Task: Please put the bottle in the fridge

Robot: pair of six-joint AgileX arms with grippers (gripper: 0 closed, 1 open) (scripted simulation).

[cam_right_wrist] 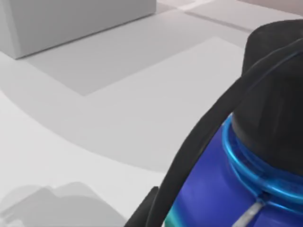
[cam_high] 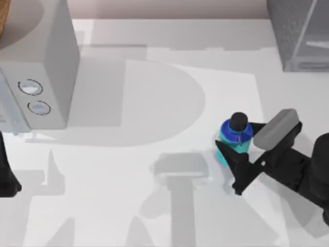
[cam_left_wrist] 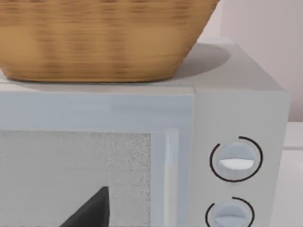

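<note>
The bottle [cam_high: 234,140] stands upright on the tabletop [cam_high: 154,206], right of centre, its black cap [cam_high: 238,121] above a blue shoulder and teal body. The right gripper [cam_high: 235,150] reaches in from the right edge and pinches the bottle, its dark fingers [cam_high: 241,167] pressed against the bottle's sides. In the right wrist view the bottle [cam_right_wrist: 227,189] sits very close to the lens, cap [cam_right_wrist: 274,90] and blue shoulder large, with a dark curved edge across the front of it (whether finger or cable I cannot tell).

The fridge [cam_high: 300,33] stands at the far right corner of the tabletop, well apart from the bottle. At the far left is a light grey box [cam_high: 43,67] with two round dials [cam_high: 35,96]. The left arm [cam_high: 6,170] is parked at the left edge; whether the left gripper is spread or pressed together I cannot tell. Its wrist view faces the box's front [cam_left_wrist: 142,156], a woven basket [cam_left_wrist: 99,38] resting on top.
</note>
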